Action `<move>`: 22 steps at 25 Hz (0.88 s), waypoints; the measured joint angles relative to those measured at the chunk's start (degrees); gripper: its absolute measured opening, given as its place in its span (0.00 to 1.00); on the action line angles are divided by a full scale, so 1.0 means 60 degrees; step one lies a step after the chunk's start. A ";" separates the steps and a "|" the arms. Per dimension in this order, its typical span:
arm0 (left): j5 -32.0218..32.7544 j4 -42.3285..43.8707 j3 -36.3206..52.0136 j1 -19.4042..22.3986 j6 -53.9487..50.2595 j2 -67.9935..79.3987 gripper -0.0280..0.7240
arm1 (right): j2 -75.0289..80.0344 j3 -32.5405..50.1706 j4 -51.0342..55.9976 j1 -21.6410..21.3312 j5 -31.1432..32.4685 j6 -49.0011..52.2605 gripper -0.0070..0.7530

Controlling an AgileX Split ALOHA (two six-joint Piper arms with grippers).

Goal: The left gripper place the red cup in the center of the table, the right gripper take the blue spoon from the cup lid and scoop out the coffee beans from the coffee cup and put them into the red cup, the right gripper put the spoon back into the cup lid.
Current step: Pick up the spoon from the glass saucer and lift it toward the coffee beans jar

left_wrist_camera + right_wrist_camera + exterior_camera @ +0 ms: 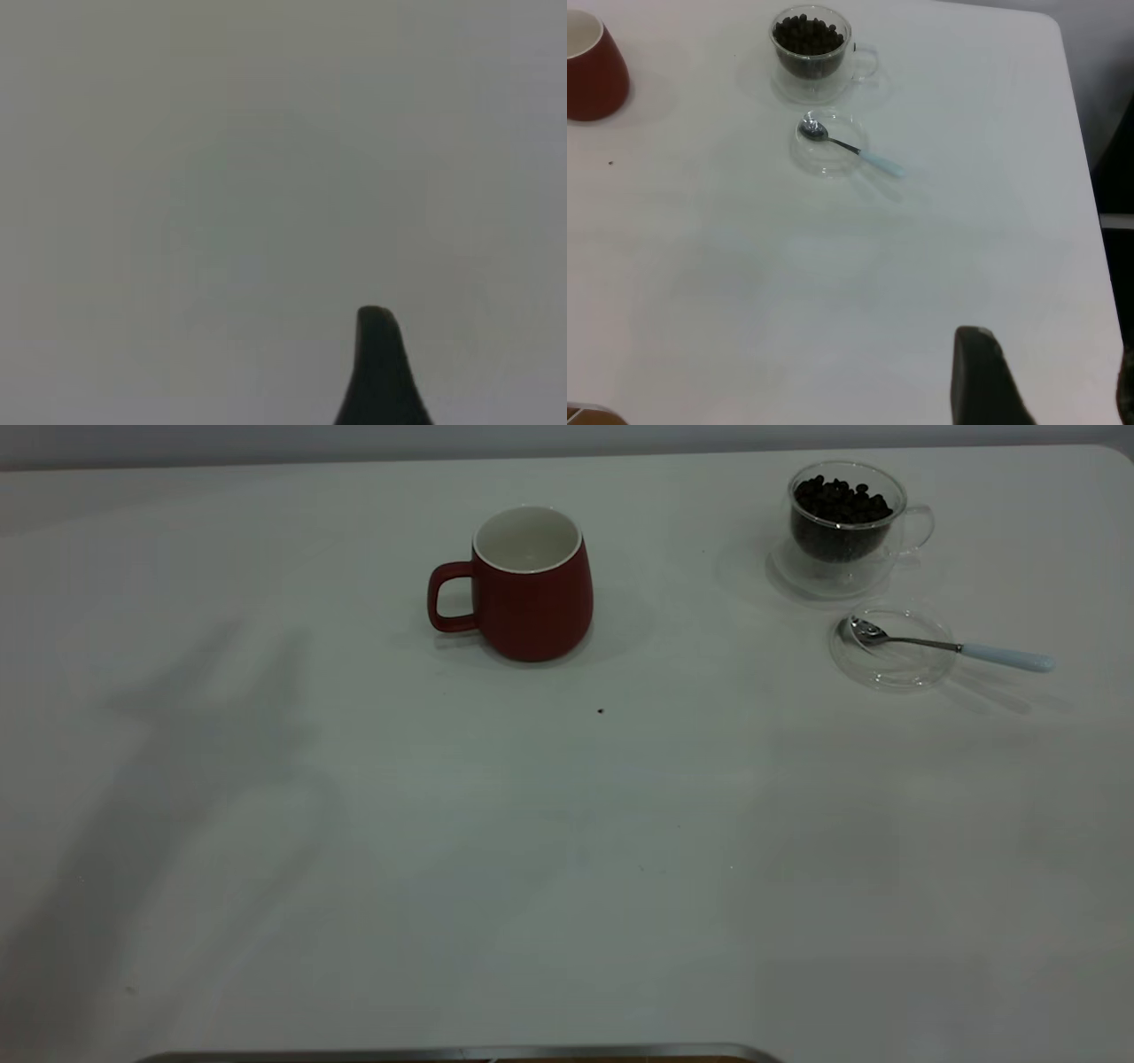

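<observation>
The red cup [532, 602] stands upright and empty on the white table [567, 850], back of centre, with its handle to the left; its edge also shows in the right wrist view [589, 75]. At the back right stands the clear coffee cup [842, 522] [811, 49], full of coffee beans [842, 500]. Just in front of it, the blue spoon [952, 646] [850, 150] lies with its bowl in the cup lid [890, 669] and its handle pointing right. My right gripper [1054, 390] hovers open near the table's right edge, far from the spoon. My left gripper [381, 372] shows only as a black tip against a blank grey background.
A tiny dark speck [601, 711] marks the table in front of the red cup. A metal strip [461, 1054] runs along the near edge. The table's right edge [1090, 221] drops to a dark floor. Neither arm appears in the exterior view.
</observation>
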 joint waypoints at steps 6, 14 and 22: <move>0.5062 -0.3240 0.0080 0.0000 0.4065 -0.0489 0.77 | 0.0000 0.0000 0.0000 0.0000 0.0000 0.0000 0.54; 1.0351 -1.2404 0.0297 0.0000 0.9744 -0.2522 0.68 | 0.0000 0.0000 0.0000 0.0000 0.0000 0.0000 0.54; 1.0351 -1.5627 0.3434 0.0318 1.0906 -0.6110 0.67 | 0.0000 0.0000 0.0000 0.0000 0.0000 0.0000 0.54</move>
